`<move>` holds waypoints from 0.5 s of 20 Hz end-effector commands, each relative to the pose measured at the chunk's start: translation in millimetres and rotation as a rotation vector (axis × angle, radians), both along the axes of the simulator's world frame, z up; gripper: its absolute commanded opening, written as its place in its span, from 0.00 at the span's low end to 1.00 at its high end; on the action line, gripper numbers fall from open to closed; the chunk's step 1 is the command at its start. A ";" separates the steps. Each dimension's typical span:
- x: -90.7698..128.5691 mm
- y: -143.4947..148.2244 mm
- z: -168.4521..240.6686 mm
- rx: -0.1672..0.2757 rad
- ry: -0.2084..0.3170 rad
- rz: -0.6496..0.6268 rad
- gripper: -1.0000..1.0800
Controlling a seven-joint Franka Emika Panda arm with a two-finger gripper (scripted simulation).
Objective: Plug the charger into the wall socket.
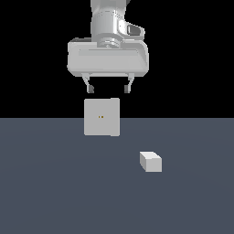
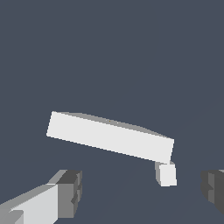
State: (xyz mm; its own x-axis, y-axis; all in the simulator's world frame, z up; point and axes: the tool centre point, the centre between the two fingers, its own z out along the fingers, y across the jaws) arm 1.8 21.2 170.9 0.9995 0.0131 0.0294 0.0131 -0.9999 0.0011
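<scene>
Gripper (image 1: 108, 88) hangs spread wide, empty, above the wall socket (image 1: 102, 117); charger (image 1: 150, 162) lies apart from socket's edge, unobstructed.

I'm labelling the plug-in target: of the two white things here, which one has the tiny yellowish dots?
The wall socket, the flat upright square plate below the open gripper, shows two dots at its centre. The charger, a small plain block toward the exterior view's right, has none.

Tool (image 1: 108, 88) (fingers spread, seemingly empty) above upright wall socket (image 1: 102, 117); charger (image 1: 151, 162) apart on floor (image 1: 55, 183).
</scene>
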 end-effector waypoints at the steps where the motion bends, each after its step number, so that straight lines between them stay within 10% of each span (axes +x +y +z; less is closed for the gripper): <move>1: 0.0 0.0 0.0 0.000 0.000 0.000 0.96; 10: -5.7 -5.2 -5.5 0.001 -0.021 0.004 0.96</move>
State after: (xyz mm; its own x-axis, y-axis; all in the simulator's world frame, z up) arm -2.3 17.6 167.0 0.9988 0.0160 0.0453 0.0160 -0.9999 0.0008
